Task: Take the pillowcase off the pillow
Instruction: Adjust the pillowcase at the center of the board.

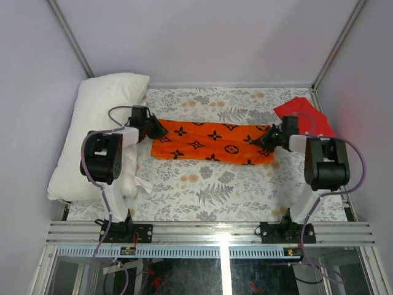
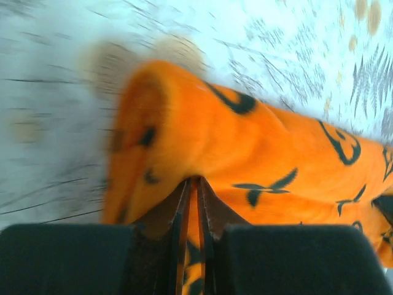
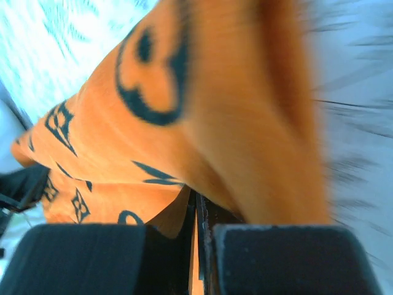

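Observation:
The orange pillowcase (image 1: pixel 212 142) with black motifs is stretched between my two grippers over the middle of the table, off the pillow. My left gripper (image 1: pixel 161 132) is shut on its left end; the left wrist view shows the fabric (image 2: pixel 245 147) pinched between the jaws. My right gripper (image 1: pixel 264 142) is shut on its right end; the right wrist view shows the cloth (image 3: pixel 184 110) draped over the jaws. The plump white pillow (image 1: pixel 98 123) lies bare along the left edge of the table, partly under my left arm.
A plain red folded cloth (image 1: pixel 304 114) lies at the back right behind my right arm. The floral-patterned table covering (image 1: pixel 209 190) spans the table. Metal frame posts and walls enclose the back and sides.

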Controlling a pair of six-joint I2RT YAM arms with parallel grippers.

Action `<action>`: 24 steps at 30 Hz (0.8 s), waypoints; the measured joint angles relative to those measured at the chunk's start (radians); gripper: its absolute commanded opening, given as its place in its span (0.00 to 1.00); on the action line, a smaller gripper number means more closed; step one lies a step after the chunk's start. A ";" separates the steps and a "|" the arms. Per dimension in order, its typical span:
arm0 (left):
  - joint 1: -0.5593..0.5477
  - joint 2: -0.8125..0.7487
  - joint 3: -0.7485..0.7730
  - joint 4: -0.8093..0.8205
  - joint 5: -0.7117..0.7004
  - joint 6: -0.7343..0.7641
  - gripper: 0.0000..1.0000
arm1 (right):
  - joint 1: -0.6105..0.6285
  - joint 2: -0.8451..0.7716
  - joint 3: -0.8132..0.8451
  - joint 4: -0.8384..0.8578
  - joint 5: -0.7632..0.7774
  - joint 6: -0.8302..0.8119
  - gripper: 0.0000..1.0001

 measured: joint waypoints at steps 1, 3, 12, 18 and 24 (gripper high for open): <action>0.032 -0.013 -0.014 0.006 0.013 -0.002 0.11 | -0.040 -0.028 -0.039 0.021 -0.005 0.018 0.00; 0.084 -0.060 -0.043 0.010 0.025 -0.001 0.18 | -0.098 -0.099 -0.110 0.055 0.015 0.042 0.00; 0.060 -0.409 -0.140 0.025 -0.045 0.016 0.88 | -0.097 -0.304 -0.169 0.070 0.123 0.051 0.19; 0.060 -0.435 -0.272 0.015 -0.140 0.039 0.97 | 0.051 -0.388 -0.106 0.000 0.194 -0.011 0.34; 0.058 -0.344 -0.292 0.000 -0.083 0.099 1.00 | 0.205 -0.399 -0.095 -0.015 0.206 -0.048 0.42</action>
